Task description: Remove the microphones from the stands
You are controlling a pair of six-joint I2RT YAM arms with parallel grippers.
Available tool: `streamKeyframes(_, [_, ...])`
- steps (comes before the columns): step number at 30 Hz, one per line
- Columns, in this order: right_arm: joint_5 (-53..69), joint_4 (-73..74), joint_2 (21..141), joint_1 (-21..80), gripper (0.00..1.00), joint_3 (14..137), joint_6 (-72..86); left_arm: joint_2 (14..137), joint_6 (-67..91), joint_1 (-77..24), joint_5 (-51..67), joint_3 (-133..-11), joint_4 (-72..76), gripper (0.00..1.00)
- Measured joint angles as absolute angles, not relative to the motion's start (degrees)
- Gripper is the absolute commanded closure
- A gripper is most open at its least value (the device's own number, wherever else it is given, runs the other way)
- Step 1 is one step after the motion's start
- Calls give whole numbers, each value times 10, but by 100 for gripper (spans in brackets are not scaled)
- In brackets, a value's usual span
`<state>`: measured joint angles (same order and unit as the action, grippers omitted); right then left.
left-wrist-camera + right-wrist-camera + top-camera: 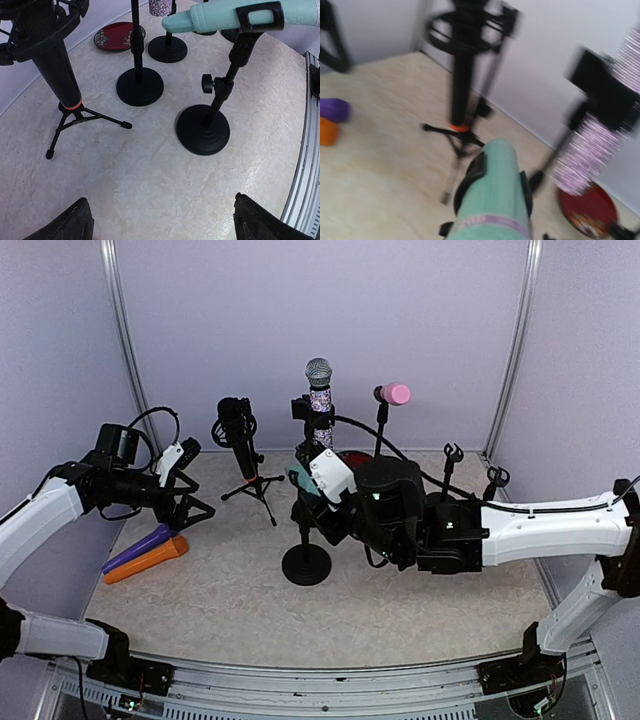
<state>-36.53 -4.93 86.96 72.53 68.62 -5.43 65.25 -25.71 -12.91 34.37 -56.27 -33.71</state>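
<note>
A teal microphone [297,477] lies tilted in the black clip of a stand with a round black base [306,565] at mid-table. My right gripper [322,480] sits over its head end, and the jaws appear closed on it. In the blurred right wrist view the teal microphone [492,200] fills the lower middle, still seated in the clip [475,172]. My left gripper [195,502] is open and empty at the left, well above the table. The left wrist view shows the teal microphone [225,15], its clip [260,15] and the stand base [202,130] ahead of the gripper [160,210].
A black microphone on a tripod [238,435] stands back left. A glittery microphone [319,390] and a pink one [394,393] sit on stands behind. Two bare stands [452,455] are at the back right. Purple [140,548] and orange [150,562] microphones lie at the left. A red plate [117,36] is at the back.
</note>
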Motion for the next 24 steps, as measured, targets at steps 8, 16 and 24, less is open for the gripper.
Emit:
streamKeyframes(8, [-316,-75,965,747,100,775,-72,654,-242,-169,361,-559,-315,8])
streamKeyframes(16, [-321,-92,1060,775,100,875,-89,685,-222,-191,366,-565,-299,18])
streamKeyframes(24, [-330,-94,1096,787,100,924,-89,697,-200,-197,350,-565,-286,37])
